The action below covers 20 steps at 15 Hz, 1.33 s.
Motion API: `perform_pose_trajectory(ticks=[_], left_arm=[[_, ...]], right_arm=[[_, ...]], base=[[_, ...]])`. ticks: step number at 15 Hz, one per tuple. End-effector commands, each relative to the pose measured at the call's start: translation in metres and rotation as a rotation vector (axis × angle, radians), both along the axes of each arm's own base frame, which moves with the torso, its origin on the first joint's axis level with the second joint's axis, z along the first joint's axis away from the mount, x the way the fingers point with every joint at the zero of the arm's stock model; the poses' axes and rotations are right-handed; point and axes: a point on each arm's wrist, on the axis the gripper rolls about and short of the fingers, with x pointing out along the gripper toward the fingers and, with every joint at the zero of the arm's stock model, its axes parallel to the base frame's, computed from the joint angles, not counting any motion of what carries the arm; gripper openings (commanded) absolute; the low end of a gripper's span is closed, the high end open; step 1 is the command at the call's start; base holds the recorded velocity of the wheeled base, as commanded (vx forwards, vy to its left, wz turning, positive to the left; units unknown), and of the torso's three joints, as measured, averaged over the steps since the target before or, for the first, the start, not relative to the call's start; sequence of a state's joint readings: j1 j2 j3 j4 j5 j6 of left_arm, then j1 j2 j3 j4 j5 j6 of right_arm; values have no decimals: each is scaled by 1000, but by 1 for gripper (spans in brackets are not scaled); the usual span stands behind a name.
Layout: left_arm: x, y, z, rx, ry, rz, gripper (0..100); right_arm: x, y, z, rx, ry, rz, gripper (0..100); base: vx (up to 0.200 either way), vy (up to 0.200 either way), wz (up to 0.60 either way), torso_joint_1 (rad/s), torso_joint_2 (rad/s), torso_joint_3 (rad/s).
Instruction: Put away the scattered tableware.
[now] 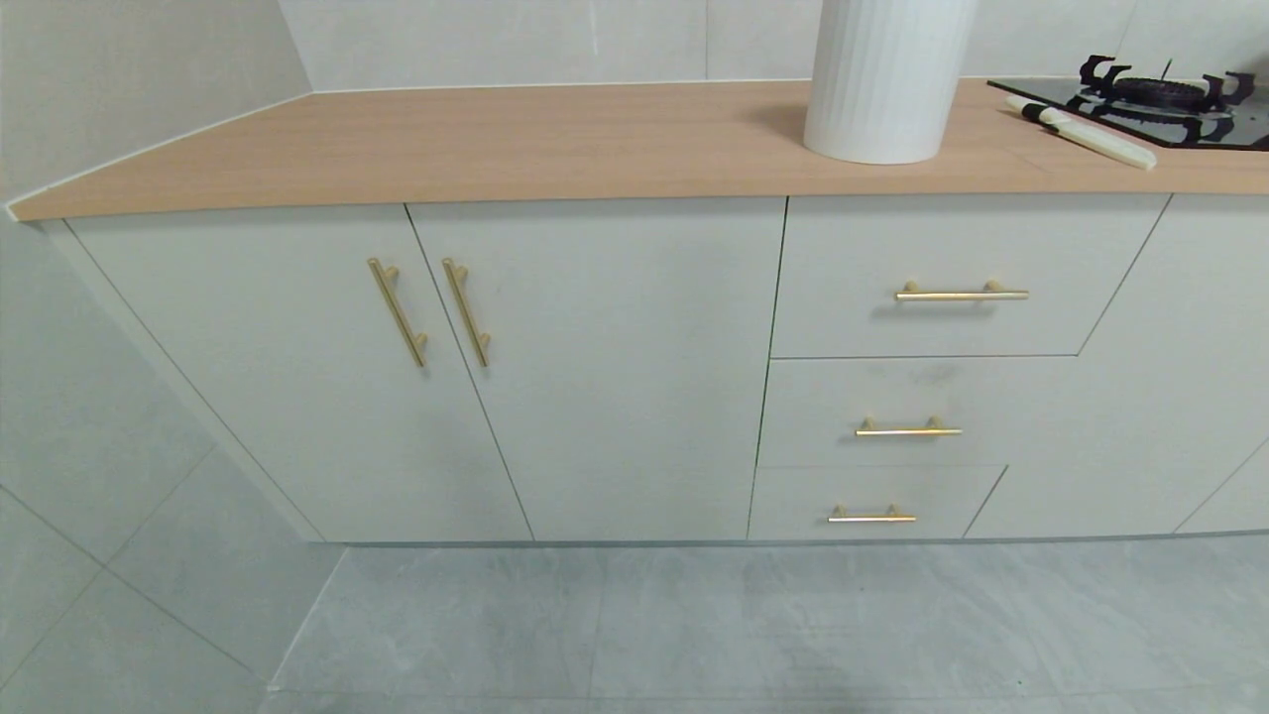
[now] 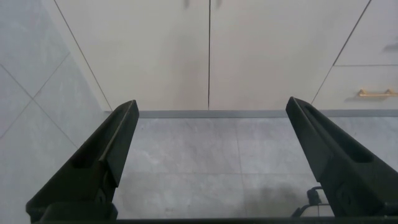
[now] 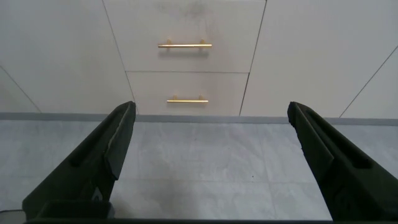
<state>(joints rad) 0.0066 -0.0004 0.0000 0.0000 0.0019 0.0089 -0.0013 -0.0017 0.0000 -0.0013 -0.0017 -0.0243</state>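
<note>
1. This is a home kitchen: a wood-topped bench (image 1: 496,139) runs along a pale tiled wall (image 1: 496,40).
2. A gas hob (image 1: 1160,99) with black pan supports sits in the bench at the right, and a knife (image 1: 1081,131) lies by its edge.
3. Below the bench are pale cupboard doors (image 1: 615,367) and three stacked drawers (image 1: 942,327), all with brass bar handles (image 1: 399,312).
4. A white ribbed jar (image 1: 882,79) stands on the bench, and the floor (image 1: 694,625) is grey tile.
</note>
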Motion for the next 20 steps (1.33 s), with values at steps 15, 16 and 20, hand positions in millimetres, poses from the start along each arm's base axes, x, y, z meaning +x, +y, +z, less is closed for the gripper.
perform_pose_trajectory(ticks=[15, 16, 20], left_arm=[[0, 0, 0, -6, -1, 1, 100], [0, 0, 0, -6, -1, -1, 100], [0, 0, 0, -6, 0, -1, 100]], right_arm=[[0, 0, 0, -3, 5, 1, 100], [0, 0, 0, -3, 5, 1, 100], [0, 0, 0, -3, 5, 1, 100]], base=[[187, 0, 0, 1, 2, 4], [200, 0, 0, 2, 7, 7], [200, 0, 0, 1, 1, 1]])
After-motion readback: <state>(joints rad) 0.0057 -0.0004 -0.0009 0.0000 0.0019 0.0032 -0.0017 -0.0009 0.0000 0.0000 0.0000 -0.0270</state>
